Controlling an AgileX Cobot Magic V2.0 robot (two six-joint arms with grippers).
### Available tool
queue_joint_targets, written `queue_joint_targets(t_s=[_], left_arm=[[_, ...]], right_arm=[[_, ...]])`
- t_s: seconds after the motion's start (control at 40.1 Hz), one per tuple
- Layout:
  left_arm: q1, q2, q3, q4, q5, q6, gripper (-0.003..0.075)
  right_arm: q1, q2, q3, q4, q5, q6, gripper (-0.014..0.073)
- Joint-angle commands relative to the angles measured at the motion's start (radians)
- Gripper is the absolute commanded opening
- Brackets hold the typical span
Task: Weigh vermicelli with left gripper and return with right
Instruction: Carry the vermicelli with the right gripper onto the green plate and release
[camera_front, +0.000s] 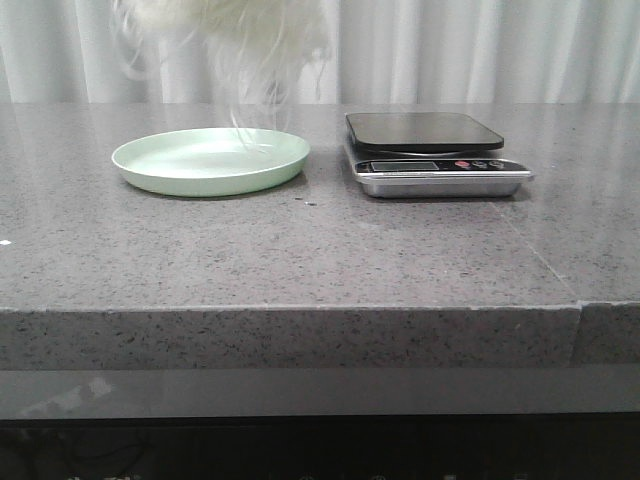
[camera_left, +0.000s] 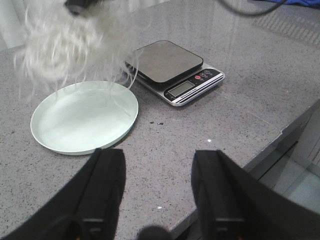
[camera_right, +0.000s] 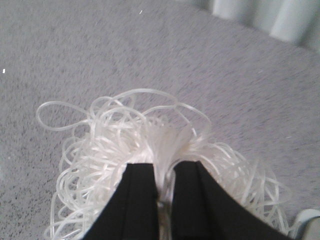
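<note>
Over the left part of the desk (camera_front: 300, 260), the vermicelli (camera_front: 235, 40) hangs in the air above the pale green plate (camera_front: 150, 170), a few loose strands trailing down to about the plate's far rim; whether they touch it cannot be told. The right pincer (camera_right: 162, 185) is pressed together on a bunch of strands near the middle of the heap, the loops fanning out around its black fingers (camera_right: 135, 200). The left pincer (camera_left: 157, 187) is spread and holds nothing, back near the front edge of the desk, well apart from the bundle. To the right of the plate, just beside it, sits the scale (camera_front: 430, 150), its dark platform bare. Judged from its look, the vermicelli is very light, springy and somewhat brittle: thin stiff strands tangled into a nest that holds together as one mass yet sheds stray loops easily. A pinch through the dense centre looks the surest hold, since an outer loop could slip free or snap. Lowering it onto the middle of the plate should keep trailing strands from spilling over the rim.
</note>
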Motion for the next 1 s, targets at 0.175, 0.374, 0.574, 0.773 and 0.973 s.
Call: queue_joint_targets(t_s=[0.175,0.374,0.574,0.773,0.973], left_arm=[[-0.005,0.000,-0.024,-0.004,-0.076,-0.006,0.0409],[-0.005,0.000,-0.024,-0.004,-0.076,-0.006,0.0409],[-0.005,0.000,-0.024,-0.004,-0.076,-0.006,0.0409],[-0.005,0.000,-0.024,-0.004,-0.076,-0.006,0.0409],[-0.005,0.000,-0.024,-0.004,-0.076,-0.006,0.0409]], right_arm=[[0.017,0.059,-0.049,0.004,-0.027,-0.010,0.0183],[0.017,0.075,-0.049,0.014,0.020,-0.010,0.0437],[0.014,0.021,-0.049,0.011,0.047,-0.010,0.0467],[0.012,-0.101,-0.034,-0.032,0.126,0.034,0.0467],[0.012,-0.296,0.157,-0.105,0.098,0.079,0.0467]])
